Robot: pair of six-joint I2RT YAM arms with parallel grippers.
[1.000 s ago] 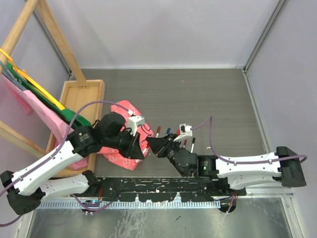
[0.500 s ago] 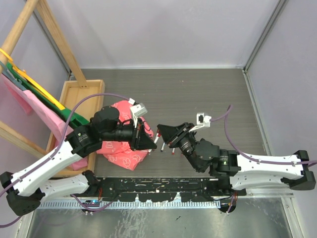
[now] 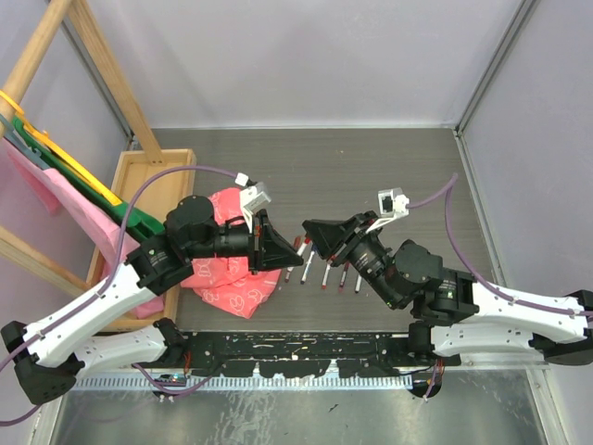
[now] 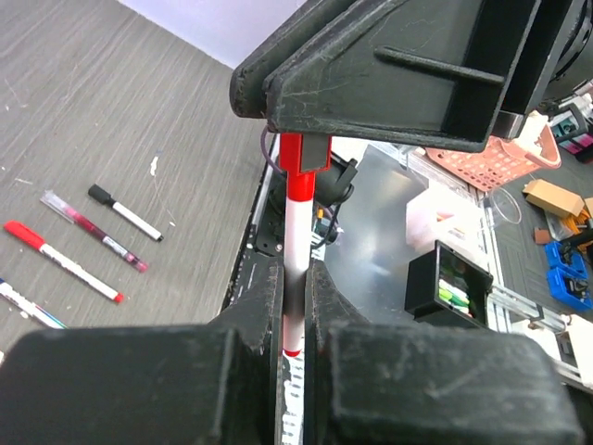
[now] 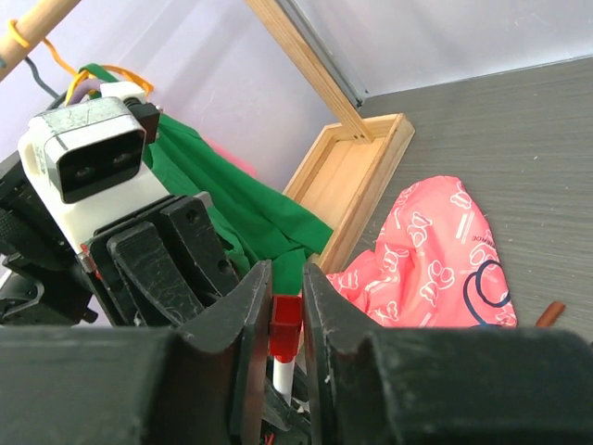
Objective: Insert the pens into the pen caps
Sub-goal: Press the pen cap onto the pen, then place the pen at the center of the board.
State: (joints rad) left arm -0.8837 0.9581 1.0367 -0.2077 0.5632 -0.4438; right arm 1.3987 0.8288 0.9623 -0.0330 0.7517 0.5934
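The left gripper (image 4: 295, 278) was squeezed tight on a white pen (image 4: 296, 209). The pen stuck out past its fingers and pointed straight at the right gripper (image 5: 285, 297). The right gripper was pinched on a small red cap (image 5: 285, 326). The pen's red end met the cap, but I could not tell how far in it went.

The two grippers were tip to tip, up in the air over the near part of the grey table (image 3: 389, 176). Five other pens (image 3: 325, 276) lay in a row on the table just below them, close to the table's near edge. A pink cloth (image 3: 222, 278) lay just left of those pens, between them and a wooden tray (image 3: 153, 181) by the left side. Behind the grippers the grey table ran on to the back wall and over to the right wall.
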